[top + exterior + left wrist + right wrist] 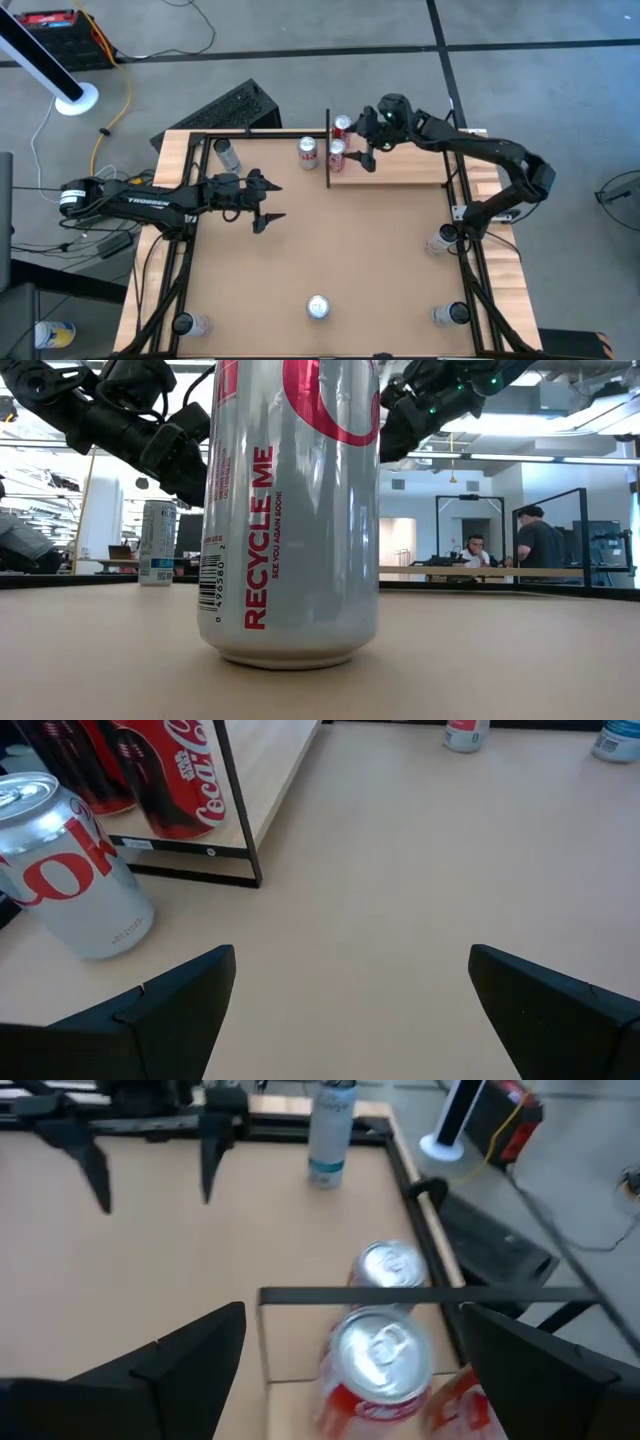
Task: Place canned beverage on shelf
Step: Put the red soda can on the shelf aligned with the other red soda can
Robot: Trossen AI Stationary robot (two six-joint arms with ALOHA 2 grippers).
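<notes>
The big brown table (330,250) fills the middle, with a black frame around it. The shelf (400,165) is a pale wood plank at the far side of the table, with a thin black bar (328,150) standing at its left end.

The left arm (140,200) reaches in from the left. The left gripper (272,200) hovers over the bare table, its two fingers spread wide apart, and it holds nothing. The right arm (490,160) bends in from the right. The right gripper (362,152) hangs over the bar end of the shelf. Its fingers are wide open too and hold nothing, with a red can (375,1360) right below and between them.

Two red cans (339,140) stand upright on the shelf, just beside the bar. A silver and red can (308,152) stands on the table just on the other side of the bar. Another silver can (318,307) stands alone near the front edge. A pale can (228,155) stands in the far left corner.
</notes>
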